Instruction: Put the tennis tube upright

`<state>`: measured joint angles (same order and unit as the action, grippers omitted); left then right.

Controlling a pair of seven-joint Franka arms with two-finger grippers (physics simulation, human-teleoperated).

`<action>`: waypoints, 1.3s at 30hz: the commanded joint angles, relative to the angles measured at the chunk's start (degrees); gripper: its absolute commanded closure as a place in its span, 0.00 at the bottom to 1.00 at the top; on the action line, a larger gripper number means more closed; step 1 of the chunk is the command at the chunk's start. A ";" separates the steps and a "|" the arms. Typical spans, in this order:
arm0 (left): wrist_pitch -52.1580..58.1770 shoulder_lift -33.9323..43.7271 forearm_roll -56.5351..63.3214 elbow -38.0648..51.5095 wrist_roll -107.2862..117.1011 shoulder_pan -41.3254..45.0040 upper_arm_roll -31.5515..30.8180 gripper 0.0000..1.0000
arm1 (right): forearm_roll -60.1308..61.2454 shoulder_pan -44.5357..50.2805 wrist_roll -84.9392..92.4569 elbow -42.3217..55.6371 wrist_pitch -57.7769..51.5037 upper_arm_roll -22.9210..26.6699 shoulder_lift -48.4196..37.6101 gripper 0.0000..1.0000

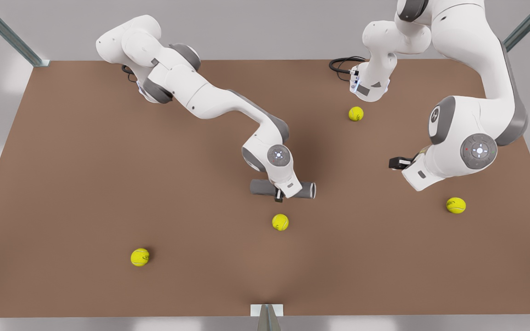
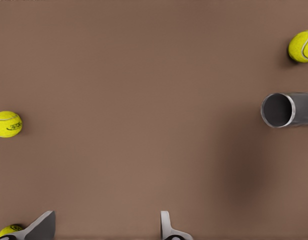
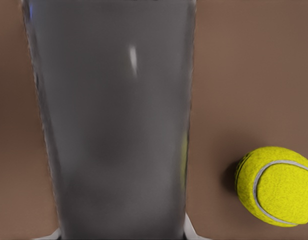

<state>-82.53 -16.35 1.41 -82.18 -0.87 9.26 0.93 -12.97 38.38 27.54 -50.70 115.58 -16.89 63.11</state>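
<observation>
- Lying flat near the middle of the table (image 1: pixel 62 184), the tube (image 1: pixel 262 187) points its hollow end toward the front view's right.
- The right gripper (image 1: pixel 279 196) straddles the tube about mid-length, a finger on each side of the barrel; it seems clamped on it, though contact itself is hard to confirm.
- The left gripper (image 1: pixel 396 162) hangs above bare table well to the front view's right, fingers (image 2: pixel 165 225) spread apart and holding nothing; this arm waits.
- A ball (image 1: pixel 280 222) sits just beside the tube, three more farther off.
- Judged from its look, the tube is rigid, thin-walled, hollow, so light, but smooth and probably slippery.
- A mid-length hold balances it; tipping it upright may let it rotate or slide between the pads, so a firm squeeze seems wise.
</observation>
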 commanded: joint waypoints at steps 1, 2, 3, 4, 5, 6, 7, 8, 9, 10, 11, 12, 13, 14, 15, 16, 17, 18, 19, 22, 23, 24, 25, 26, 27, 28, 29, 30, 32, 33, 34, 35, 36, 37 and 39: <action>0.00 0.00 0.00 0.00 0.08 -0.03 0.04 0.00 | -0.38 -0.05 -0.20 -0.01 0.00 0.10 0.00 0.04; 0.00 0.00 0.00 0.00 0.08 -0.03 -0.05 0.00 | -0.30 0.03 -0.20 -0.01 0.00 0.10 0.09 0.02; 0.00 0.00 0.00 0.00 0.08 -0.03 0.04 0.00 | -0.30 0.03 -0.29 -0.01 0.00 0.10 0.09 0.00; 0.00 0.00 0.00 0.00 0.08 -0.03 0.04 0.00 | -0.30 0.03 -0.47 -0.01 0.00 0.10 0.00 0.00; 0.00 0.00 0.00 0.00 -0.01 -0.03 0.04 0.00 | -0.38 0.03 -0.56 -0.01 0.35 0.10 0.00 0.00; 0.00 -0.26 0.00 0.00 -0.01 -0.03 0.04 0.00 | -0.30 0.03 -0.56 -0.01 0.62 0.10 0.09 0.00; 0.00 -0.26 0.00 0.00 -0.01 -0.03 0.04 0.00 | -0.38 0.03 -0.47 -0.01 0.70 0.19 0.00 0.00; 0.00 -0.26 0.00 0.00 -0.01 -0.03 -0.05 0.00 | -0.38 0.03 -0.56 -0.01 0.70 0.19 0.09 0.00; 0.00 -0.26 0.00 0.00 -0.01 -0.03 0.04 0.00 | -0.38 0.03 -0.56 -0.01 0.79 0.19 0.09 0.00; 0.00 -0.26 0.00 0.00 -0.01 -0.03 -0.05 0.00 | -0.38 0.03 -0.56 -0.01 0.88 0.19 0.09 0.00; 0.00 -0.26 0.00 0.00 -0.01 -0.03 0.04 0.00 | -0.38 0.03 -0.56 -0.01 1.14 0.28 0.17 0.00; 0.00 -0.26 0.00 0.00 -0.01 -0.03 -0.05 0.00 | -0.38 0.03 -0.47 -0.01 1.14 0.28 0.09 0.00; 0.00 -0.35 0.00 0.00 -0.01 -0.03 0.04 0.00 | -0.38 0.03 -0.56 -0.01 1.14 0.28 0.17 0.00; 0.00 -0.26 0.00 0.00 0.08 -0.03 0.04 0.00 | -0.38 0.03 -0.56 -0.01 1.14 0.28 0.17 0.00; 0.00 -0.26 0.00 0.00 -0.01 -0.03 -0.05 0.00 | -0.38 0.03 -0.56 -0.02 1.14 0.28 0.17 0.00; 0.00 -0.26 0.00 0.00 -0.01 -0.03 0.04 0.00 | -0.38 0.12 -0.56 -0.10 1.14 0.45 0.17 0.00; 0.00 -0.26 0.00 0.00 -0.01 -0.03 0.04 0.00 | -0.38 0.64 -0.47 -0.10 1.23 0.98 0.26 0.00; 0.00 -0.35 0.00 0.00 -0.01 -0.03 -0.05 0.00 | -0.38 1.17 -0.56 -0.10 1.23 1.77 0.88 0.00; 0.00 -0.35 0.00 0.00 -0.01 -0.03 -0.05 0.00 | -0.38 1.70 -0.56 -0.10 1.32 2.65 1.23 0.00; 0.00 -0.52 0.00 0.00 -0.01 -0.03 -0.05 0.00 | -0.38 2.05 -0.56 -0.10 2.46 2.83 1.84 0.00; 0.00 -0.52 0.00 0.00 -0.01 -0.03 0.04 0.00 | -0.38 2.05 -0.56 -0.10 2.46 2.83 1.84 0.00; 0.00 -0.70 0.00 0.00 -0.01 -0.03 -0.05 0.00 | -0.38 2.05 -0.56 -0.10 2.46 2.83 1.84 0.00; 0.00 -0.70 0.00 0.00 -0.01 -0.03 0.04 0.00 | -0.38 1.97 -0.56 -0.10 2.46 2.83 1.84 0.00; 0.00 -0.70 0.00 0.00 -0.01 -0.03 -0.05 0.00 | -0.30 1.88 -0.73 -0.10 2.37 2.74 1.84 0.00; 0.00 -0.70 -0.09 0.00 0.08 -0.03 -0.05 0.00 | -0.30 1.79 -1.08 -0.10 2.29 2.74 1.84 0.00; -0.18 -0.70 -0.09 0.09 0.08 -0.03 -0.05 0.00 | -0.21 1.70 -1.08 -0.10 2.02 2.65 1.76 0.00; -1.32 -0.70 -0.96 0.09 0.08 -0.03 -0.05 0.00 | -0.21 1.70 -1.08 -0.10 1.76 2.65 1.76 0.00; -2.28 -1.93 -7.64 0.18 -0.18 -1.87 -0.05 0.00 | 1.81 1.61 -1.08 -0.01 1.58 2.83 1.67 0.00; -4.48 -4.56 -14.41 0.18 -4.57 -3.46 -0.05 0.00 | 2.43 1.44 -1.08 -0.01 0.88 2.74 1.58 0.00; -5.53 -7.55 -17.92 0.18 -12.65 -5.13 -0.05 0.00 | 2.69 1.26 -1.08 -0.01 0.44 2.74 1.49 0.00; -6.68 -9.75 -21.35 0.18 -18.98 -6.36 0.04 0.00 | 3.31 1.26 -1.00 -0.01 -0.53 2.74 1.32 0.00; -8.87 -11.86 -23.20 0.09 -24.43 -6.71 -0.05 0.00 | 4.36 0.82 -0.91 -0.01 -2.54 2.56 0.97 0.00; -10.98 -14.32 -25.84 0.00 -28.57 -6.80 -0.05 0.00 | 7.08 -0.23 -0.38 0.16 -5.00 2.30 -0.44 0.00; -11.87 -16.95 -31.01 0.00 -30.15 -6.71 -0.05 0.00 | 7.96 -0.14 -0.64 2.88 -10.36 2.30 -1.50 0.00; -16.17 -22.58 -42.27 0.00 -37.35 -6.27 -0.05 0.00 | 10.34 -1.46 -1.17 4.03 -20.65 2.39 -7.73 0.00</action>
<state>-100.54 -39.83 -29.46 -82.18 -38.47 3.51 0.88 -2.59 35.97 25.55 -46.87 92.53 -14.57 53.64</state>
